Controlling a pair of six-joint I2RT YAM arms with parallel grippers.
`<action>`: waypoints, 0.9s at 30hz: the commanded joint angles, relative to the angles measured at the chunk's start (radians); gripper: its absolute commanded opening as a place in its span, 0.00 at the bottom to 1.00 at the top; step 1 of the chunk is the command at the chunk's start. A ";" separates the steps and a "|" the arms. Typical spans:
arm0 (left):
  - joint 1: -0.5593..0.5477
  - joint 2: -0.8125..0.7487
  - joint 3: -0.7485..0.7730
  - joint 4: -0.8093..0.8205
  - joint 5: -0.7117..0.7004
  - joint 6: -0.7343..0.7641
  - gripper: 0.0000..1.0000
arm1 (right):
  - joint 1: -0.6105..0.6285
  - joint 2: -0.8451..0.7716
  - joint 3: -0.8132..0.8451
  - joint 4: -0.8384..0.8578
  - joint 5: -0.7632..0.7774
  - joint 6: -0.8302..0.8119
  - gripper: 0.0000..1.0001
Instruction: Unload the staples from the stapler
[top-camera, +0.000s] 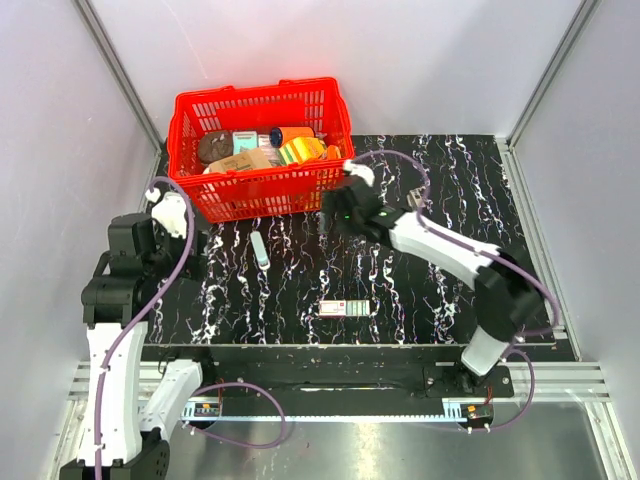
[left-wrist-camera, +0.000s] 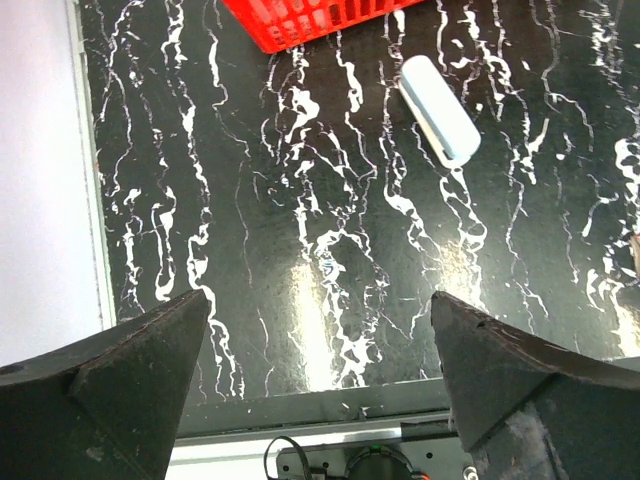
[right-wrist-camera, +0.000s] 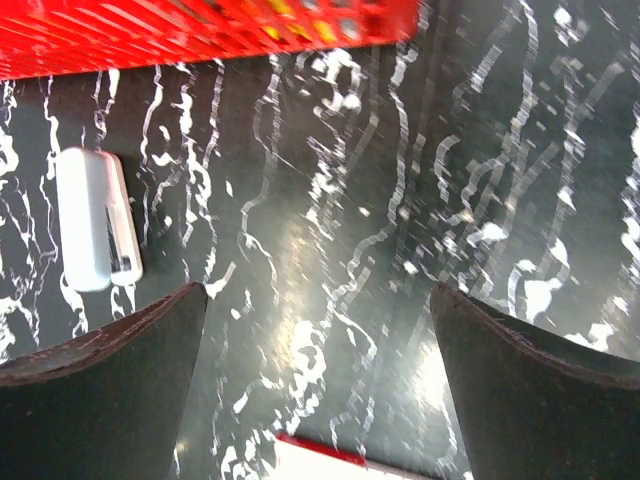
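Left gripper (left-wrist-camera: 318, 300) hangs with fingers spread wide and empty over the marbled table (left-wrist-camera: 300, 200) — the right gripper (right-wrist-camera: 318, 290) likewise. A pale blue-white bar (left-wrist-camera: 440, 108) lies upper right in the left wrist view, near the red basket (top-camera: 262, 190). That bar is the stapler.

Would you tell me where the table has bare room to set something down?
Bare: the table right of the basket, and the patch between the pale bar and the small box. Crowded: the basket itself, full of items.

pale blue-white stapler (top-camera: 261, 247), closed, lying flat
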 joint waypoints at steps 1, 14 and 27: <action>0.041 0.044 -0.024 0.116 -0.051 0.001 0.99 | 0.119 0.162 0.236 -0.062 0.168 -0.044 1.00; 0.456 0.208 0.019 0.215 0.289 0.010 0.99 | 0.162 0.333 0.392 0.114 -0.068 -0.173 1.00; 0.598 0.214 -0.077 0.239 0.377 0.053 0.99 | 0.305 0.604 0.673 -0.043 0.142 -0.240 0.84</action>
